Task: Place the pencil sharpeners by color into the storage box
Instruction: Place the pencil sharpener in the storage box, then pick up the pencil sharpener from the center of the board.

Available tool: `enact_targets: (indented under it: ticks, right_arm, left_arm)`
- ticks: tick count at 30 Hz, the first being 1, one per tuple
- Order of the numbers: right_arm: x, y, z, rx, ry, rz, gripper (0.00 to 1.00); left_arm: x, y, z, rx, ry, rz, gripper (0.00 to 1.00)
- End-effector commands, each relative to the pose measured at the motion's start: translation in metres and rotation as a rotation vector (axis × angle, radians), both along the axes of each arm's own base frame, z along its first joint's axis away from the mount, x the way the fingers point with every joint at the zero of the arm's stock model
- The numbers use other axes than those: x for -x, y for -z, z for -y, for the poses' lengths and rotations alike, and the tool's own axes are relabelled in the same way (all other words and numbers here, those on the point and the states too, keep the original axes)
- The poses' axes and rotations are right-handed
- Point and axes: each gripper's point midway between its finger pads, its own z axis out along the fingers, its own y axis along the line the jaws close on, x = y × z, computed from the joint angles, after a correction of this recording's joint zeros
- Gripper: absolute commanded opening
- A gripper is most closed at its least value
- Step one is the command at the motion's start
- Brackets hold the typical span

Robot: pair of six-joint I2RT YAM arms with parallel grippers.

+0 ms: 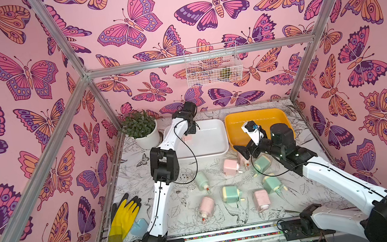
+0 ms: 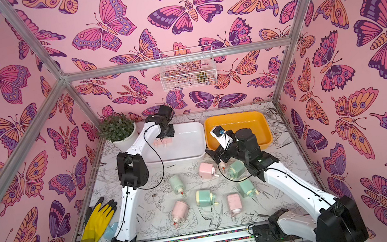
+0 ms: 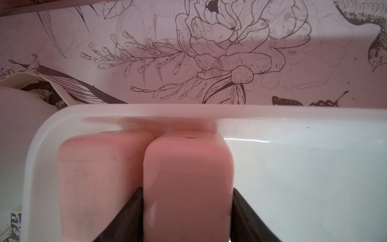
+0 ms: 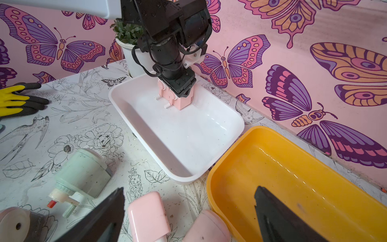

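Observation:
My left gripper (image 3: 187,189) is down in the white storage box (image 3: 146,111), shut on a pale pink pencil sharpener (image 3: 188,167). A second pink sharpener (image 3: 100,184) stands right beside it, against the box's wall. In a top view both show as a pink pair (image 1: 188,138) under the left gripper (image 1: 188,134). My right gripper (image 4: 188,213) hangs open over two pink sharpeners (image 4: 148,215) (image 4: 207,228) lying beside the orange storage box (image 4: 293,188). On the table lie several more, among them pink (image 1: 231,166) and mint green (image 1: 232,194) ones.
A potted plant (image 1: 140,129) stands at the back left beside the white box (image 1: 207,148). A yellow and black glove (image 1: 121,220) and a light blue object (image 1: 139,226) lie at the front left. A wire basket (image 1: 212,64) hangs on the back wall.

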Motion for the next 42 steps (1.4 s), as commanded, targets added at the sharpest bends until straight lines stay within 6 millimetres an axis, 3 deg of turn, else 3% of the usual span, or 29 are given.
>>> enact_targets:
  ticks: [1, 6, 17, 22, 23, 26, 31, 36, 42]
  right_arm:
    - [0.003, -0.012, -0.004, -0.016, -0.022, 0.023, 0.99]
    - [0.004, -0.012, -0.003, -0.015, -0.018, 0.027, 0.99]
    - [0.006, -0.012, -0.002, -0.016, -0.018, 0.028, 0.99]
    - [0.006, -0.013, -0.001, -0.026, -0.012, 0.024, 0.99]
    - [0.006, -0.013, -0.001, -0.03, -0.006, 0.025, 0.99]
    - [-0.001, -0.009, 0.001, -0.051, 0.04, -0.007, 0.99]
    - [-0.005, 0.004, 0.003, -0.048, 0.071, -0.075, 0.99]
    - [0.031, 0.04, -0.01, 0.088, -0.158, -0.161, 0.99]
    - [0.035, 0.056, -0.018, 0.083, -0.197, -0.214, 0.99]
  left_arm:
    - [0.002, -0.018, -0.015, -0.041, -0.027, 0.02, 0.61]
    - [0.004, -0.034, -0.009, -0.011, -0.015, 0.041, 0.72]
    - [0.014, -0.056, 0.012, 0.001, 0.036, 0.066, 0.78]
    - [0.023, -0.073, 0.018, 0.004, 0.041, 0.084, 0.99]
    - [0.027, -0.078, 0.021, 0.009, 0.046, 0.089, 1.0]
    - [0.044, -0.094, 0.034, 0.024, 0.077, 0.098, 1.0]
    - [0.089, -0.114, 0.06, 0.125, 0.078, 0.079, 1.0]
    - [0.138, -0.113, 0.073, 0.251, 0.097, -0.005, 1.0]
    - [0.186, -0.105, 0.084, 0.231, 0.295, -0.025, 1.0]
